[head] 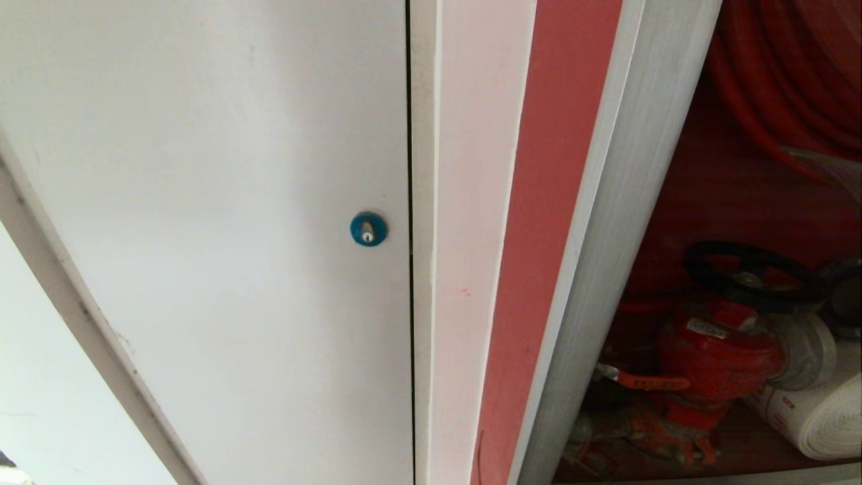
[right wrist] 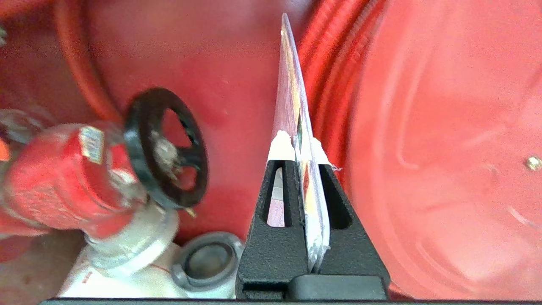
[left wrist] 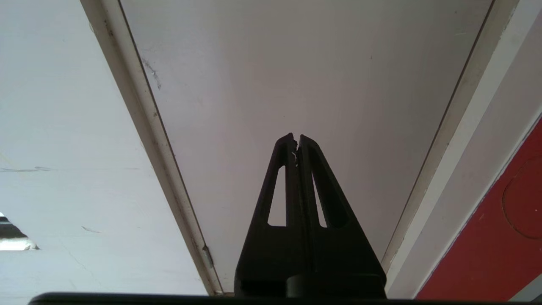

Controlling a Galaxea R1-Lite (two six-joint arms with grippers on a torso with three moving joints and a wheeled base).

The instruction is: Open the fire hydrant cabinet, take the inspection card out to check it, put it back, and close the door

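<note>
The fire hydrant cabinet stands open at the right of the head view, its silver frame edged in red. Inside are the red valve with a black handwheel and the red hose. In the right wrist view my right gripper is inside the cabinet, shut on the inspection card. The card shows edge-on in its clear sleeve, between the valve and the red hose reel. My left gripper is shut and empty, facing a white panel. The white door is in view.
A plain white door with a small blue round lock fills the left of the head view. A rolled white hose lies on the cabinet floor beside the valve. A grey coupling sits below the handwheel.
</note>
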